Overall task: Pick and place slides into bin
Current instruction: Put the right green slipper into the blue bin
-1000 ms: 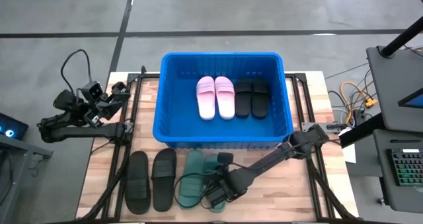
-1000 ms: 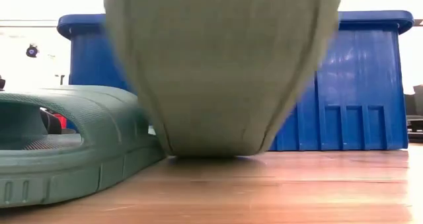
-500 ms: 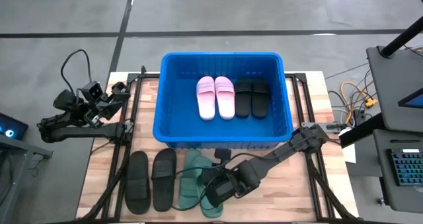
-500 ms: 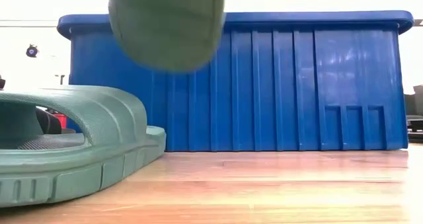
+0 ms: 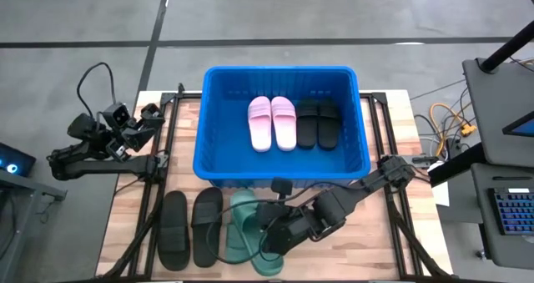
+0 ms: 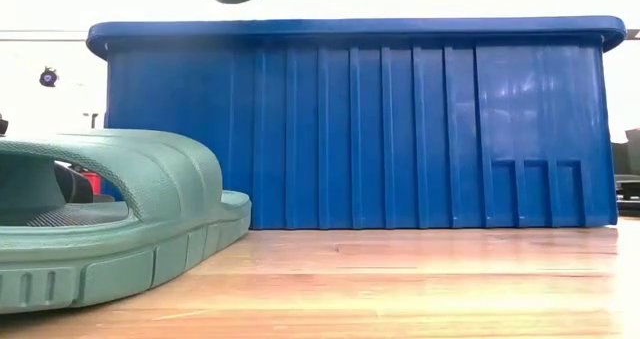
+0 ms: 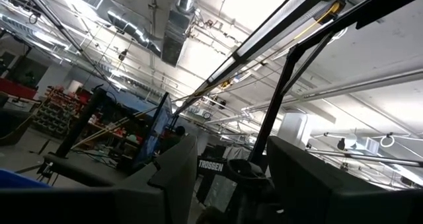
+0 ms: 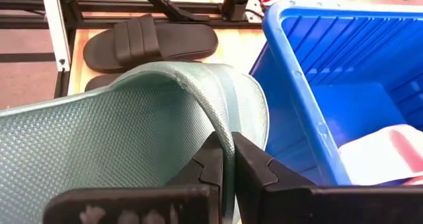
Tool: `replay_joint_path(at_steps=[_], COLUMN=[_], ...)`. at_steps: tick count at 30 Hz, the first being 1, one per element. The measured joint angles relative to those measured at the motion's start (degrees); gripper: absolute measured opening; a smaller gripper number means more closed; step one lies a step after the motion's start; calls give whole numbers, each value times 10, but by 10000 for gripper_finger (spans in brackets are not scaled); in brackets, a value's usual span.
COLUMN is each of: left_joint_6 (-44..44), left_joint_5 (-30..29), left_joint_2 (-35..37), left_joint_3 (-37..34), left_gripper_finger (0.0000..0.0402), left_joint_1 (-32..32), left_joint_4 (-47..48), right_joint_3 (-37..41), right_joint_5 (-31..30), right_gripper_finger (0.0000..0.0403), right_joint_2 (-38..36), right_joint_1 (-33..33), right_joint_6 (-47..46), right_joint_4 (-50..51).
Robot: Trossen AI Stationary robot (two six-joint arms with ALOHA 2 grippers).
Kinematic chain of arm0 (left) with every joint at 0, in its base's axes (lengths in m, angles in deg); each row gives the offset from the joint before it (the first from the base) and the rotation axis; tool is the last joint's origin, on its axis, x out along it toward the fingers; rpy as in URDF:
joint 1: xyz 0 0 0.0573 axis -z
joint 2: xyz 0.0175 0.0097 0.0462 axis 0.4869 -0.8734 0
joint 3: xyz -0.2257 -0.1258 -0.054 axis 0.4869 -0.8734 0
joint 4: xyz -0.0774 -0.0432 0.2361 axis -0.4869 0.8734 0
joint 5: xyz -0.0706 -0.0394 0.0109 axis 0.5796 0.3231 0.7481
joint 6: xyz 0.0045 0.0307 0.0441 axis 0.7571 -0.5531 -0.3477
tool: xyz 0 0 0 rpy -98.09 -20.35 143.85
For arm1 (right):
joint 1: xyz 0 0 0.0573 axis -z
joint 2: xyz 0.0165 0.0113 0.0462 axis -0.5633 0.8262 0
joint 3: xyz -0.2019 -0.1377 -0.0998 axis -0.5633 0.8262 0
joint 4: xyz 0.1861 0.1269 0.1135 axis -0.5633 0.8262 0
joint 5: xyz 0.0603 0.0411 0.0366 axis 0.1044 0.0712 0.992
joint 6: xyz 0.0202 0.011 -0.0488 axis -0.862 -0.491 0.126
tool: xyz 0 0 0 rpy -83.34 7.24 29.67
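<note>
Right end effector (image 8: 225, 159) pinches a green slide (image 8: 132, 138) strap, its toe cut off in the low view

Bin (image 5: 221, 137) left floor bare beside pink slides (image 5: 272, 122); near wall blocks table-level entry; black slides (image 5: 318, 123) occupy right.

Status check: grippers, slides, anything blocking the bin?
Right gripper shut on green slide, lifted beside bin. Left gripper open, parked off left. Nothing blocking the bin.
</note>
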Motion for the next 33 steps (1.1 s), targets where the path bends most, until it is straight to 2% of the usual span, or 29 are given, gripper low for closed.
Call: replay_joint_path(at_steps=[5,8,11,15,18,33], left_joint_6=[0,0,1,2,2,-22], left_joint_5=[0,0,0,0,0,-15], left_joint_2=[0,0,0,0,0,1], left_joint_3=[-2,-6,-8,-8,-8,-8], left_gripper_finger=[169,169,169,169,169,169], left_joint_1=[0,0,0,0,0,0], left_joint_4=[-1,-1,0,0,0,-2], right_joint_3=[0,0,0,0,0,2], right_joint_5=[-31,-87,-114,-116,-113,-84], right_gripper_finger=[11,11,11,11,11,11], right_joint_2=[0,-5,-14,-21,-25,-21], right_joint_1=[2,10,33,71,104,298], right_joint_6=[17,57,115,188,207,246], right_joint_4=[-23,-71,-128,-195,-218,-219])
